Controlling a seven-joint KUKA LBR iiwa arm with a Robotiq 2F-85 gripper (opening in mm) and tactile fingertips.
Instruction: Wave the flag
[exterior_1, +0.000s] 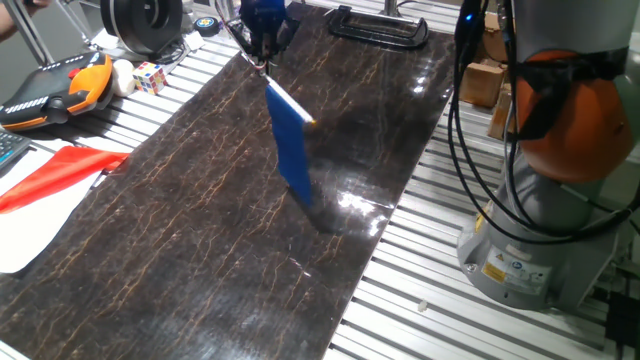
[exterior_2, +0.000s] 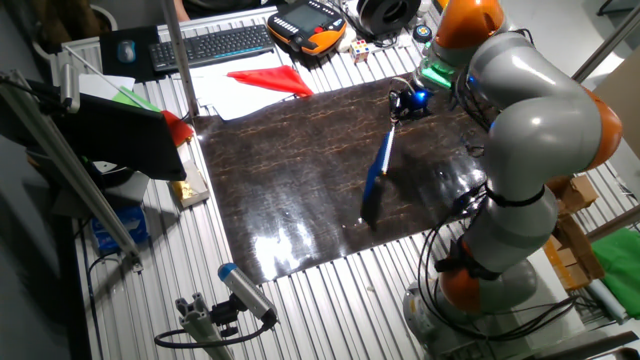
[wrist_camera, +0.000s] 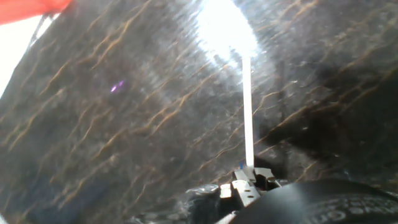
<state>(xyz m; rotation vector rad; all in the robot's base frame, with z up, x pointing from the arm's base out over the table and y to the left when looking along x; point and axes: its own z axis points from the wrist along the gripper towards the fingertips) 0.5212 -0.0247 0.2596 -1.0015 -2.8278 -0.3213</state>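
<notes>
Nearest in one fixed view: bare stretch of the dark marble-pattern mat (exterior_1: 200, 260) on the slatted aluminium table (exterior_1: 400, 300), glare patch right of centre. The robot base (exterior_1: 540, 200) stands near right, cables looping down its side.

Mid-scene — the flag (exterior_1: 292, 148) is up off the mat, held in the air. Blue sheet hangs down and tilts toward the near right, its lower edge just above the mat; whether it touches I can't tell. The thin stick runs up and left from the sheet into the gripper (exterior_1: 262, 62).

Gripper sits toward the far end of the mat, fingers pointing down, clamped on the top end of the stick. Hand view confirms — the stick (wrist_camera: 247, 112) comes out from between the closed fingertips (wrist_camera: 244, 186) and runs straight away over the mat toward the glare.

Left edge: a red and white sheet (exterior_1: 45, 185) lies flat, partly off the mat.

Far left: an orange and black pendant (exterior_1: 55, 90), a small puzzle cube (exterior_1: 150, 76), a filament spool (exterior_1: 145, 22). Far centre-right: a black clamp (exterior_1: 378, 24) on the mat edge.

The other fixed view shows the flag (exterior_2: 376, 178) hanging from the gripper (exterior_2: 398, 112), with a keyboard (exterior_2: 212, 44) beyond the mat.
</notes>
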